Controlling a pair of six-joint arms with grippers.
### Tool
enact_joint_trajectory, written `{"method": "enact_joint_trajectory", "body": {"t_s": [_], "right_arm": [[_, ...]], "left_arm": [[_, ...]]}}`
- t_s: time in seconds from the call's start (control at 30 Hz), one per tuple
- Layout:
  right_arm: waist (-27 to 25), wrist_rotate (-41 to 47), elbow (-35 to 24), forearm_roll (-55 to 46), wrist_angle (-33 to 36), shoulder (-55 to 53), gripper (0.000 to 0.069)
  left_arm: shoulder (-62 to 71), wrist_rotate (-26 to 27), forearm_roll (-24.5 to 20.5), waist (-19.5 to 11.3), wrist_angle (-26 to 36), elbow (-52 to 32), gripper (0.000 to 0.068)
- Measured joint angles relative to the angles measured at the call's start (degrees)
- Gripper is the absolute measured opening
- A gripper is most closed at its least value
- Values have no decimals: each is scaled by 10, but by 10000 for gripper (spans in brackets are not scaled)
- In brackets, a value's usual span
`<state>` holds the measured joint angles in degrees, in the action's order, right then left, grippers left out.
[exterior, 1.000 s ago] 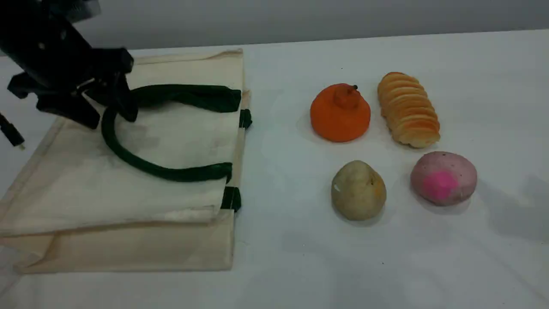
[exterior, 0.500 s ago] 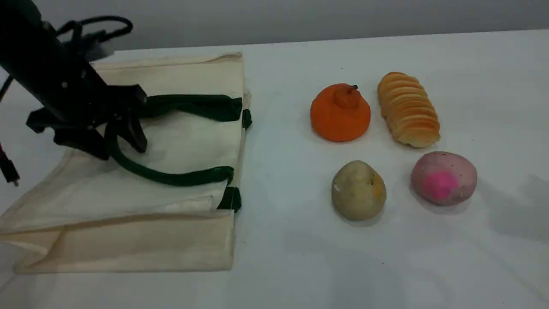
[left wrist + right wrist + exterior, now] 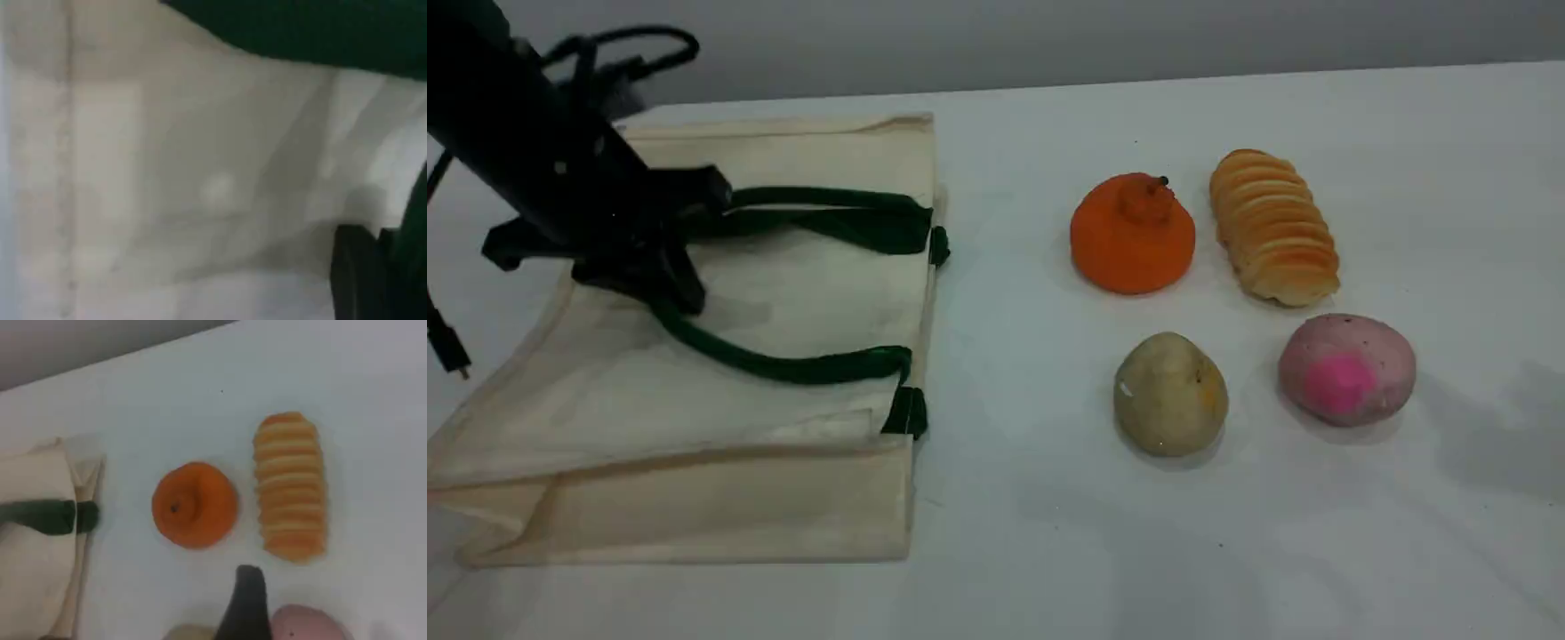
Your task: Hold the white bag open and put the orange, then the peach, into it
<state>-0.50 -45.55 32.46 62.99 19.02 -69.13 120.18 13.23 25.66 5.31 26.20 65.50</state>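
Note:
The white bag (image 3: 800, 284) lies flat on the left of the table, its mouth facing the fruits. My left gripper (image 3: 674, 286) is shut on the bend of the upper green handle (image 3: 783, 366), low over the canvas. In the left wrist view the canvas (image 3: 167, 167), the green strap (image 3: 320, 30) and one dark fingertip (image 3: 357, 280) fill the picture. The orange (image 3: 1132, 236) and the peach (image 3: 1347, 368) rest on the table to the right. The right arm is outside the scene view; its fingertip (image 3: 245, 603) hovers between the tan fruit and the peach, holding nothing.
A ridged golden bread roll (image 3: 1273, 227) lies right of the orange. A tan pear-shaped fruit (image 3: 1170, 394) sits left of the peach. The roll (image 3: 290, 485) and the peach's top (image 3: 303, 625) also show in the right wrist view. A black cable (image 3: 445, 342) hangs at the far left.
My left gripper came down over the handle's bend and closed on it; the strap is now pinched between the fingers. The fruits have not moved.

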Motion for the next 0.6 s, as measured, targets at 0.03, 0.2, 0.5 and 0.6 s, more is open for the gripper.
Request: {"method": "enact_joint_trajectory", "body": {"t_s": [0.03,0.2,0.5,0.6], "right_arm": [[0,-1,0,0,0,-4,580],[0,-19,0,1,0,-32,580],[0,-114,0,92,-2,-83,580],[0,-174,0,152,11,-94,580]], "left_arm": [[-7,5,9,0,12,4,59],[-49,31,34,0,81,43,59],[-157,31,45,0,200,90,59],[-199,31,46,0,216,90,59]]}}
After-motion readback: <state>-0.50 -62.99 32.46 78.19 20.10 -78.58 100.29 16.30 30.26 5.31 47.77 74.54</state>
